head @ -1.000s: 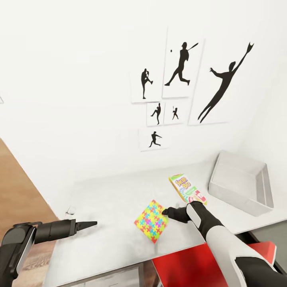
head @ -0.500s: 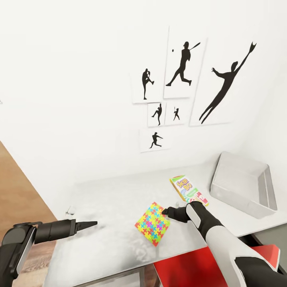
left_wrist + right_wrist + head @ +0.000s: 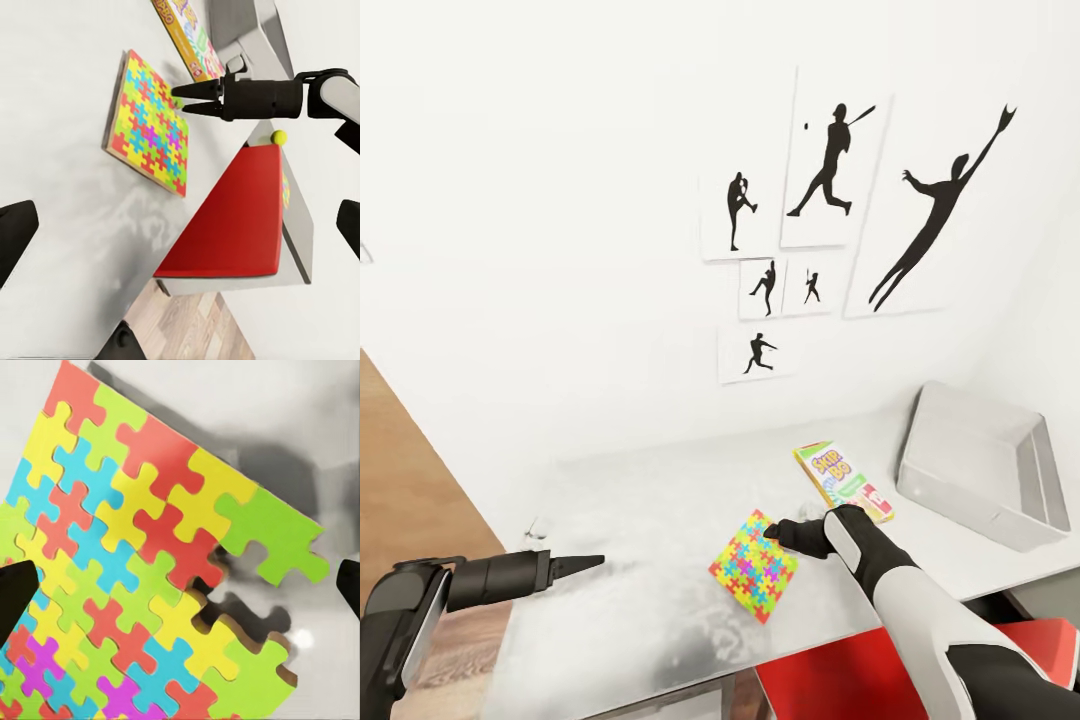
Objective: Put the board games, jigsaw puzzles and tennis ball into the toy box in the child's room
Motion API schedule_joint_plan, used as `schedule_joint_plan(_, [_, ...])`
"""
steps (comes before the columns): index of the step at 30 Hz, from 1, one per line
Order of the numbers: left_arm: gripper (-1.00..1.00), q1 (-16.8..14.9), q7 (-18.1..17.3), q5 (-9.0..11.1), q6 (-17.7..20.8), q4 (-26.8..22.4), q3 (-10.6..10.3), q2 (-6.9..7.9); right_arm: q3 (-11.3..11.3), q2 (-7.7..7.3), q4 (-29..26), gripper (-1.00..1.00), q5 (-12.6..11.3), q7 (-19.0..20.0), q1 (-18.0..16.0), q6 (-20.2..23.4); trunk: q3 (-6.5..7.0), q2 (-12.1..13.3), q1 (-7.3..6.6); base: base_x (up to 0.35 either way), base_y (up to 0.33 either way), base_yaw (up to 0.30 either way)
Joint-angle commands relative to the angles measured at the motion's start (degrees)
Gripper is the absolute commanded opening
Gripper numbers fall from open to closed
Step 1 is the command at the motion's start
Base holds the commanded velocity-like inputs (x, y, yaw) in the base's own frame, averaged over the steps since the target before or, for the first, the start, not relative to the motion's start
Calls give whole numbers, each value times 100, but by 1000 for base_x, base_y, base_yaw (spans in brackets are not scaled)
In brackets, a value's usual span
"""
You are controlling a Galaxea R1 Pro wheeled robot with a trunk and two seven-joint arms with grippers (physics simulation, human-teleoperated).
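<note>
Surface [image 3: 640,520]: pale grey, mottled. Jigsaw puzzle [image 3: 753,565] lay flat near its front edge. "SKIP BO" board game [image 3: 843,482] lay just beyond, apart from the toy box [image 3: 985,470] at the far right. Right gripper [image 3: 772,530]: jaws wide open at the puzzle's corner, holding nothing. Left gripper [image 3: 592,562]: hovered empty; jaws wide open. Tennis ball [image 3: 279,137]: beside a red panel [image 3: 232,225].

The right arm [image 3: 920,620] is a smooth white shell with a black elbow and a black wrist cylinder, ending in a black end effector [image 3: 772,530] with two slim tapered fingers. The left arm [image 3: 420,600] is black with a pale grey panel, its dark end effector [image 3: 592,562] pointed.
</note>
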Motion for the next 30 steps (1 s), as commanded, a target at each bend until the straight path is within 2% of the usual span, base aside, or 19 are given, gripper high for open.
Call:
schedule_joint_plan(1, [100,-5,-20,2,60,1,1,1,-9,2,-5,100,22,16,-4,27,-12,-12,4,2,121,0])
schedule_joint_plan(30, [100,-5,-20,2,63,0,1,1,12,31,31,100,30,13,-4,27,-12,-12,4,-5,49,0])
